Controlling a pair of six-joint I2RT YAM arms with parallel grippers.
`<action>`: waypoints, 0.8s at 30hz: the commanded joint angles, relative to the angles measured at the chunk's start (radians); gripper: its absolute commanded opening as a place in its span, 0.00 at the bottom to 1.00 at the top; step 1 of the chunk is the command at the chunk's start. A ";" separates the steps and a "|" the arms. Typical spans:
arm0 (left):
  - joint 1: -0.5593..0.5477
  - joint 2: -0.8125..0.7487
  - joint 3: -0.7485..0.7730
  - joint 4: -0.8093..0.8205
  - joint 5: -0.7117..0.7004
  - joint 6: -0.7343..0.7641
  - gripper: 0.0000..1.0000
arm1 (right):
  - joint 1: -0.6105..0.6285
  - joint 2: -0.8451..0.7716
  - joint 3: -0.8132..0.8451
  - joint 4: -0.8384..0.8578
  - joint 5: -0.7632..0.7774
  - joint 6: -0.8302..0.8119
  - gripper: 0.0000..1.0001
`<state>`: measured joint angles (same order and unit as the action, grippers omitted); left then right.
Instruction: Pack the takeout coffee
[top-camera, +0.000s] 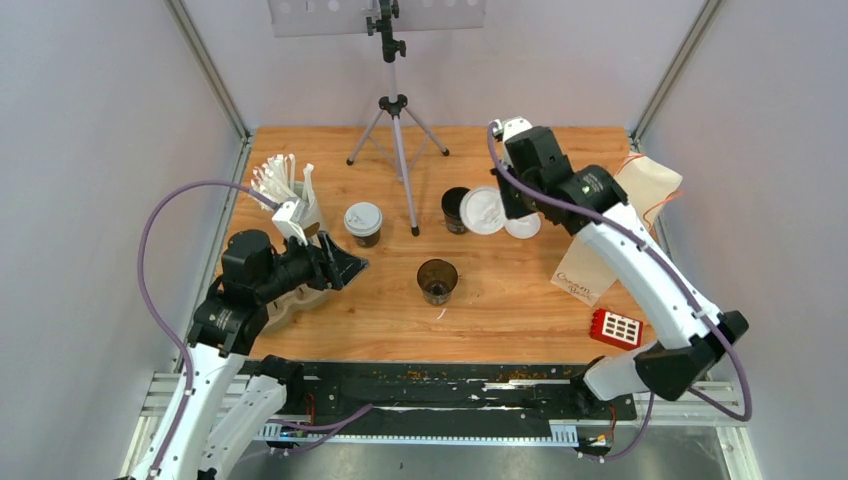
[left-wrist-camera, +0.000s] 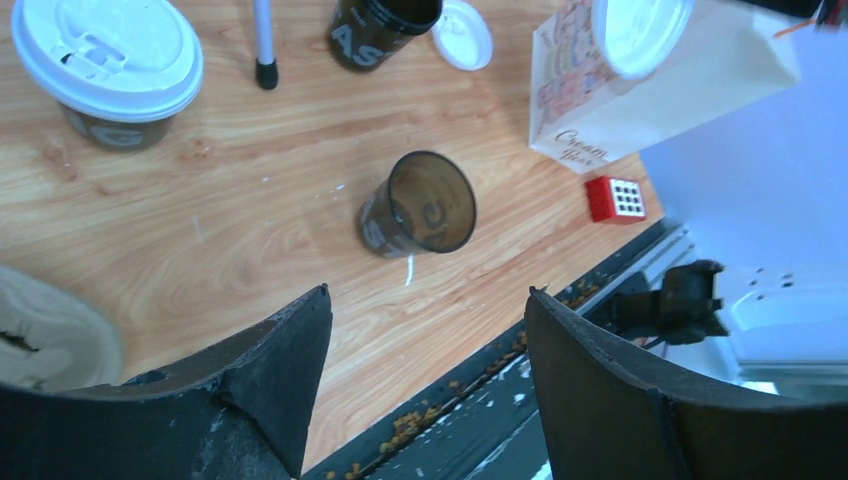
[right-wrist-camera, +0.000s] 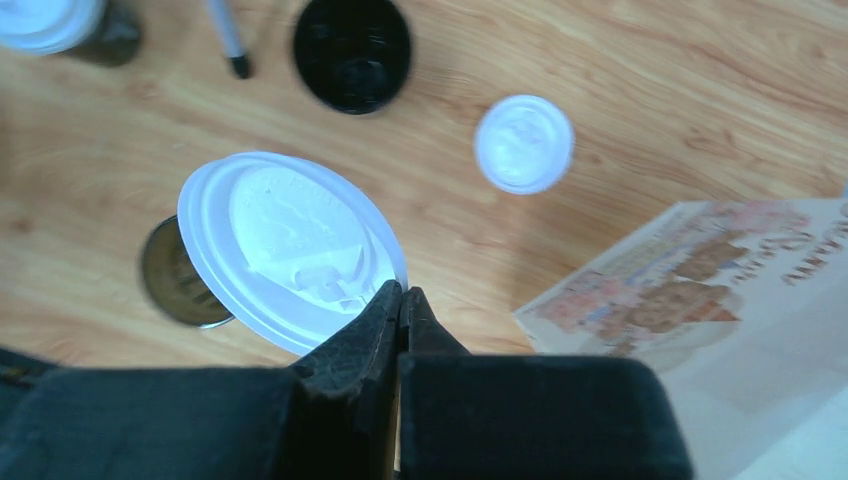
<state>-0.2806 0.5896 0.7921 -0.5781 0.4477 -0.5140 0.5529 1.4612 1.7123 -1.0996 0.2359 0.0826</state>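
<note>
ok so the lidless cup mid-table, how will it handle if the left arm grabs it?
The mid-table cup looks empty, so probably light: a nudge may slide or tip it. No lid braces the rim, so its plastic wall likely squashes under a hard squeeze. It narrows toward the base, so the left fingers might slip down it.

Bench (top-camera: 520, 300) is bare all round the middle open cup (top-camera: 437, 280), so plenty of room there. Tripod (top-camera: 398, 140) leg lands at its 11 o'clock, lidded cup (top-camera: 363, 223) at 10, paper bag (top-camera: 578, 278) at 3.
</note>
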 joint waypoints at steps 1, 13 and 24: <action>-0.001 0.058 0.095 0.064 0.032 -0.088 0.76 | 0.141 -0.100 -0.095 0.150 0.000 0.104 0.00; -0.248 0.234 0.169 0.146 -0.130 -0.109 0.73 | 0.455 -0.200 -0.395 0.466 0.070 0.254 0.00; -0.269 0.311 0.149 0.164 -0.206 -0.005 0.66 | 0.479 -0.154 -0.401 0.498 0.077 0.250 0.00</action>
<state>-0.5369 0.8803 0.9287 -0.4725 0.2604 -0.5774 1.0264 1.3022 1.3106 -0.6651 0.2878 0.3206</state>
